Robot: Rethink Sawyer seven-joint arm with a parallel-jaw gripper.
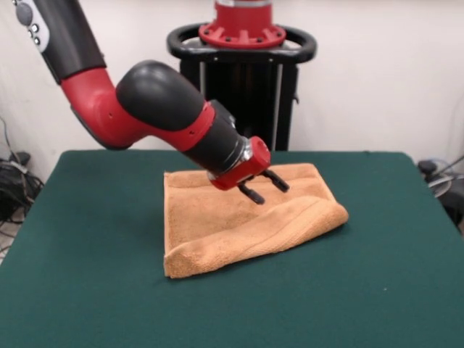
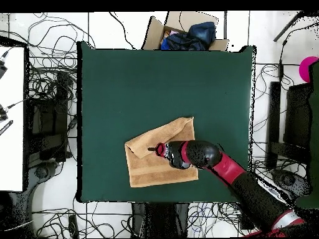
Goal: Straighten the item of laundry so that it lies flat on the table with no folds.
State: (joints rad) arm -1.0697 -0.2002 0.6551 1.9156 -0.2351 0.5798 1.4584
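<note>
From the front we see the soft orange-tan terry towel (image 1: 246, 221) folded double, its thick rolled fold toward the table's (image 1: 87, 290) near edge, with the open black claw (image 1: 264, 186) just above it, and from overhead the towel (image 2: 146, 165) makes an uneven wedge near the table's (image 2: 124, 81) robot-side edge.

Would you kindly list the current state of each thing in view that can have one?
towel: folded over, near edge doubled into a thick roll, not yet flat.
pincer: open, empty, fingers spread just above the towel's middle.
arm: reaching down over the towel at a slant.
table: carries the towel, which lies around its middle.
cardboard box: open, dark cloth inside, beyond the table's edge.
</note>
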